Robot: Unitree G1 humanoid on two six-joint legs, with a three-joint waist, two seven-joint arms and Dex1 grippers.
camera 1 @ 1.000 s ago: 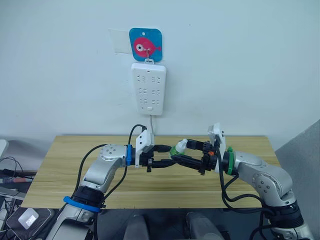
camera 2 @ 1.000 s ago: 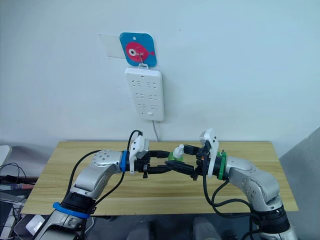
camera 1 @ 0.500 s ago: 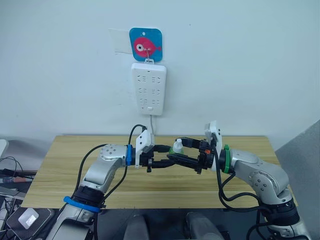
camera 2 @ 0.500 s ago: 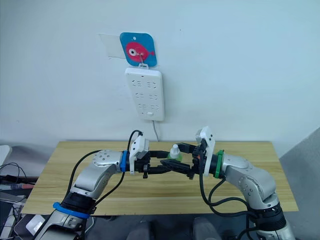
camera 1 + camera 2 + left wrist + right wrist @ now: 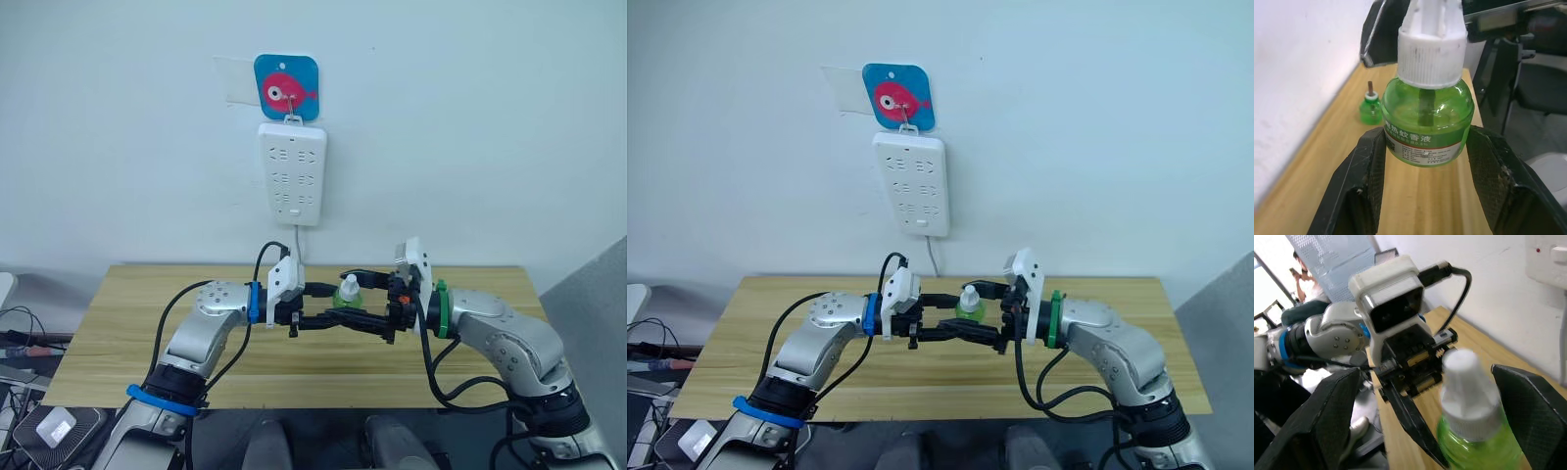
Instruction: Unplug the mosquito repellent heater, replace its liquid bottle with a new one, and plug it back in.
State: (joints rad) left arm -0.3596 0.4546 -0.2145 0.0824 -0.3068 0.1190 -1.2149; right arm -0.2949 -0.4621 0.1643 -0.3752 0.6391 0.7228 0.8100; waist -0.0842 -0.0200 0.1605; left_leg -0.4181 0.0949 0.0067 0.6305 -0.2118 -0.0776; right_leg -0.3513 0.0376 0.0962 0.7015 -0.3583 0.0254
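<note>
Two claws meet above the middle of the tabletop, and between them sits one green liquid bottle with a white cap. The left claw is clamped on the bottle's belly, a black finger pressed to each side of the label. The right claw stands wide, its two fingers well apart on either side of the white cap and not touching it.

The step in hand looks like uncapping the new bottle: one claw holds, the other should take the cap. To do it well, the left claw needs to keep the bottle upright and steady, gripping the widest part so nothing slips. The right claw should come in centred on the ribbed skirt of the cap, not its narrow tip, and close squarely before twisting. Too much squeeze on the thin tip could tilt the bottle and spill liquid.

Counting things: one capped bottle in hand; one second green bottle, uncapped with its wick showing, standing on the tabletop near the far edge by the wall; one white power strip hanging on the wall under a fish hook plate. The mosquito repellent heater cannot be made out.
</note>
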